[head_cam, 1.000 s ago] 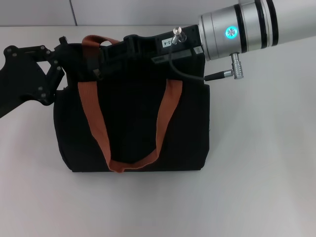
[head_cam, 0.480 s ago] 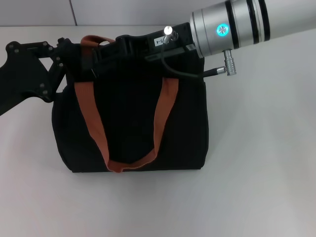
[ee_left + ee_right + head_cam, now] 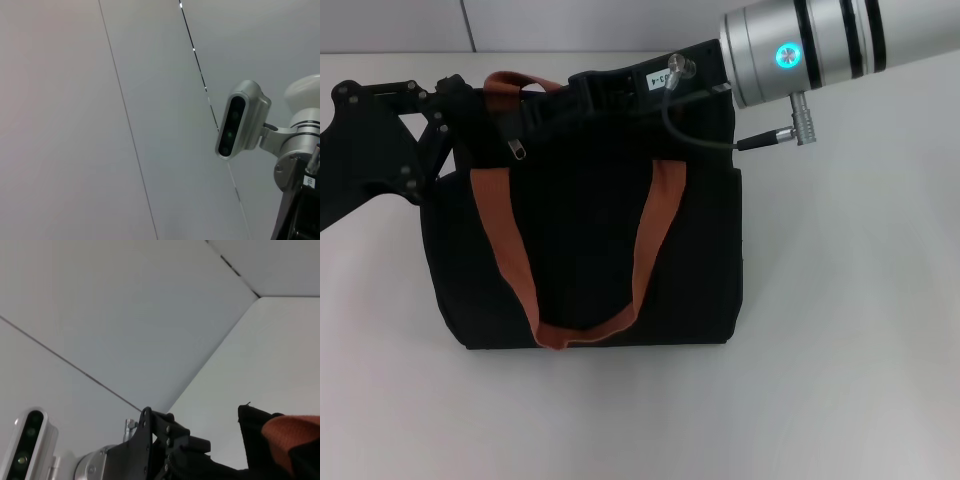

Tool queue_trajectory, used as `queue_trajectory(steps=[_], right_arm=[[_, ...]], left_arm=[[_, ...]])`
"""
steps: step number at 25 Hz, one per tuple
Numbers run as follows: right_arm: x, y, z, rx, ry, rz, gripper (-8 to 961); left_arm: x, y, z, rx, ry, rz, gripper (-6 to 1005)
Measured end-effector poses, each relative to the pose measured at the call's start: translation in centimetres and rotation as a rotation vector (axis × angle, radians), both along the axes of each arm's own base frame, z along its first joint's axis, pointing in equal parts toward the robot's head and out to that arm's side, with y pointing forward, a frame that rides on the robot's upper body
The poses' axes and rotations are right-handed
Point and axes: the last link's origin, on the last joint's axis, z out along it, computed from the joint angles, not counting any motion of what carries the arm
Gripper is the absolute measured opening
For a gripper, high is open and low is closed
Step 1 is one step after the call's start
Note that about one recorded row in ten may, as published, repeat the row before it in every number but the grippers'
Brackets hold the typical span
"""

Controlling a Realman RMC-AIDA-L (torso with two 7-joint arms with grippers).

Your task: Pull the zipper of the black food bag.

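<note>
Head view: the black food bag (image 3: 585, 245) stands upright on the white desk (image 3: 850, 330), one orange-brown handle (image 3: 650, 240) draped down its front face, the other looped up at the top behind. The zipper (image 3: 517, 149), a small silver-grey pull tab, lies on the bag's top edge near its left end, free of both claws. The left claw (image 3: 455, 110) sits at the bag's upper left corner, against the fabric; I cannot tell how far it is open or whether it grips the cloth. The right claw (image 3: 605, 90) reaches over the bag's top from the right, and its fingers cannot be made out.

Left wrist view: a grey wall and the robot's right wrist camera (image 3: 240, 120).

Right wrist view: the left claw (image 3: 170, 450) beside a corner of the bag (image 3: 255, 427) and an orange-brown handle (image 3: 295, 432).
</note>
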Motion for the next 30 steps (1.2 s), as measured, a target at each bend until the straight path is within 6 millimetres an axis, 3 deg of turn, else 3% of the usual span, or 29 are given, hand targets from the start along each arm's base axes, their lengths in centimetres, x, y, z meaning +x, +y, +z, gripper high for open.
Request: queue_trajectory(steps=[30], right_arm=[[-0.3,0.1,-0.6,0.024,-0.018,0.034,468]], left_arm=[[1.4,1.3,-0.3,-0.015,-0.009,-0.031,22]])
